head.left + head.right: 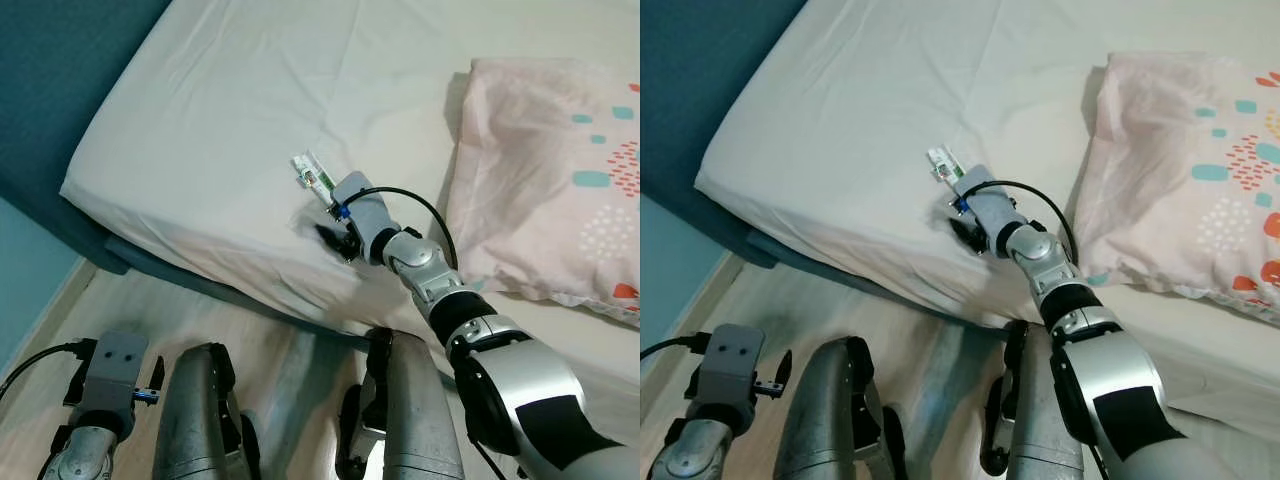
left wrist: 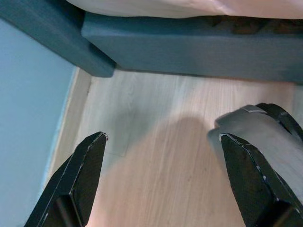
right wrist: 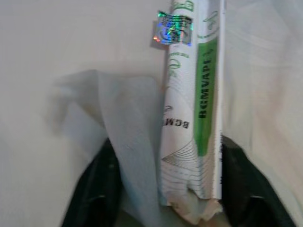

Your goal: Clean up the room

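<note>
Jaws of right gripper (image 3: pixel 165 189) clamped around white-green box (image 3: pixel 191 118), crumpled tissue pinched alongside

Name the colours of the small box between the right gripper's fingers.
White box with a green stripe, clearest in the right wrist view.

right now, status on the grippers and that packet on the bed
Right gripper on the bed sheet, fingers either side of the white-green packet, a tissue bunched between them. Left gripper open, idle above the floor. Pillow alongside, apart.
</note>
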Tool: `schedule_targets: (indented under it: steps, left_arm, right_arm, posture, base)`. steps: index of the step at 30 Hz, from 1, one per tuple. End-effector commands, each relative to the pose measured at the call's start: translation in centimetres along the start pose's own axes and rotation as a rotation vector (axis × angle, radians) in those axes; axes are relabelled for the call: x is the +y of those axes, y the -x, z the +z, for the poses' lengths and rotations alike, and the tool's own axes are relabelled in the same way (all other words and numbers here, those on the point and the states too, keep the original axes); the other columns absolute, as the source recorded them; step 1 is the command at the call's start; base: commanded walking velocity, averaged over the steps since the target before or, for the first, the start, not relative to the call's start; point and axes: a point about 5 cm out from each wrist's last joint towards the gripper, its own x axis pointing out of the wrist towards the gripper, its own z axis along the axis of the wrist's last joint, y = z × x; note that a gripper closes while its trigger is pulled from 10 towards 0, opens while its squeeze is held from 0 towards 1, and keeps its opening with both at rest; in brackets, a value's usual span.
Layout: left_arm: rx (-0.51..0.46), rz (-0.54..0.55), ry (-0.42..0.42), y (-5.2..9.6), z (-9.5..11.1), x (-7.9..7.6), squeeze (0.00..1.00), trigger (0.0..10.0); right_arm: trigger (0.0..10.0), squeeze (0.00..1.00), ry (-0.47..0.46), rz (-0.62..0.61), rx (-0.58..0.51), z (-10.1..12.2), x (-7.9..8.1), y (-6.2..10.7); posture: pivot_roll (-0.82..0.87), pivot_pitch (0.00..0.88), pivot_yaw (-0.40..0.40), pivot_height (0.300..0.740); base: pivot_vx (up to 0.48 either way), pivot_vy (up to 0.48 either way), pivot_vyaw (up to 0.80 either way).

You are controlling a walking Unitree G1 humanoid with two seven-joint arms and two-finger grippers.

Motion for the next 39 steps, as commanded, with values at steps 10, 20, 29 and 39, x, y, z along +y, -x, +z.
schedule_targets:
  steps: [10,20,29,39]
  left_arm:
    - [0.068,-0.020,0.001,0.5,-0.9,-0.6,0.00,10.0]
    - [0.049,-0.004,0.026,-1.3,-0.4,-1.4,0.00,10.0]
    - [-0.032,0.009,0.099,-6.0,2.4,-2.9,0.00,10.0]
    - [-0.133,0.059,0.172,-9.9,6.3,-2.6,0.00,10.0]
  right_arm:
    - [0.0,0.00,-0.102,0.043,0.087,-2.4,0.8,0.5]
    - [0.0,0.00,-0.369,0.099,-0.065,-1.1,0.5,0.5]
    - [0.0,0.00,-0.744,0.264,-0.609,6.1,-1.0,1.1]
    - [0.0,0.00,-0.945,0.279,-0.574,1.0,3.4,3.7]
  posture:
    - [0.18,0.504,-0.085,0.498]
    - [0.16,0.412,-0.116,0.498]
    - [0.09,0.251,-0.121,0.498]
    - [0.04,0.059,-0.101,0.498]
  base:
    - [0.000,0.000,0.00]
    - [0.000,0.000,0.00]
    - [0.000,0.000,0.00]
    - [0.000,0.000,0.00]
